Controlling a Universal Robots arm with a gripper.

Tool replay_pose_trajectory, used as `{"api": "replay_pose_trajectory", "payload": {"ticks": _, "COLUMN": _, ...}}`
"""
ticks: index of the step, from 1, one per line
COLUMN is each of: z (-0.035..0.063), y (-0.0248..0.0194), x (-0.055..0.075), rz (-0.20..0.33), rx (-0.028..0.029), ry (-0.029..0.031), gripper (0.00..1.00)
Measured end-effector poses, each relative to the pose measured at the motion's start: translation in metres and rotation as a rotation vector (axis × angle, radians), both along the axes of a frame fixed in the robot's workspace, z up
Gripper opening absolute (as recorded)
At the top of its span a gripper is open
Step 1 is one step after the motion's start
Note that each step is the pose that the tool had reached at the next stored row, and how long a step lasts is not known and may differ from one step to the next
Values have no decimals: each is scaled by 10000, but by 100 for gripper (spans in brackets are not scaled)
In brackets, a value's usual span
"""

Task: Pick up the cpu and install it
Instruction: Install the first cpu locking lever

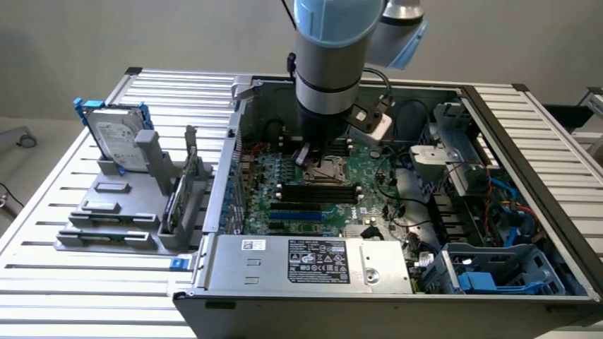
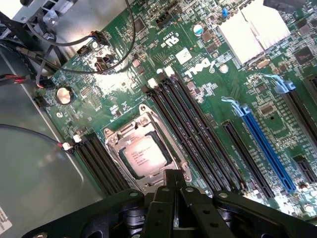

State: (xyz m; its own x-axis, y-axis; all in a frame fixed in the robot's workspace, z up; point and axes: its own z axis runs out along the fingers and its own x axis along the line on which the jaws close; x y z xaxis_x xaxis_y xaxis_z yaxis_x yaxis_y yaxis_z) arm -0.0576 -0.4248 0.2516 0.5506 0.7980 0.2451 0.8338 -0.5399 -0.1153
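Pincer [image 2: 171,181] closed, empty, just over cpu [image 2: 143,155] seated inside socket frame [image 2: 182,159].

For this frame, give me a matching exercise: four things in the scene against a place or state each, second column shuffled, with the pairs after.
1. cpu
2. hard drive
3. gripper
4. coin battery

a. upright in the grey rack outside the case
b. shut, holding nothing, just above the socket
c. lying in the metal-framed socket
d. round and silver, on the green board beside the black cables

Pairs: 1-c, 2-a, 3-b, 4-d
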Motion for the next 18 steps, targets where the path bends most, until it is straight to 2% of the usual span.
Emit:
{"api": "replay_pose_trajectory", "payload": {"ticks": 3, "z": 56, "y": -34, "x": -13, "rz": -27, "rx": 17, "ry": 17, "gripper": 11}}
{"api": "replay_pose_trajectory", "payload": {"ticks": 7, "z": 62, "y": -72, "x": -22, "rz": -106, "rx": 17, "ry": 34, "gripper": 11}}
{"api": "replay_pose_trajectory", "payload": {"ticks": 11, "z": 46, "y": -75, "x": -36, "rz": -351, "rx": 17, "ry": 42, "gripper": 11}}
{"api": "replay_pose_trajectory", "payload": {"ticks": 13, "z": 36, "y": -75, "x": -37, "rz": -564, "rx": 14, "ry": 68, "gripper": 11}}
{"api": "replay_pose_trajectory", "payload": {"ticks": 15, "z": 26, "y": -75, "x": -38, "rz": -765, "rx": 7, "ry": 139, "gripper": 11}}
{"api": "replay_pose_trajectory", "payload": {"ticks": 18, "z": 14, "y": -75, "x": -39, "rz": -978, "rx": -10, "ry": 363, "gripper": 11}}
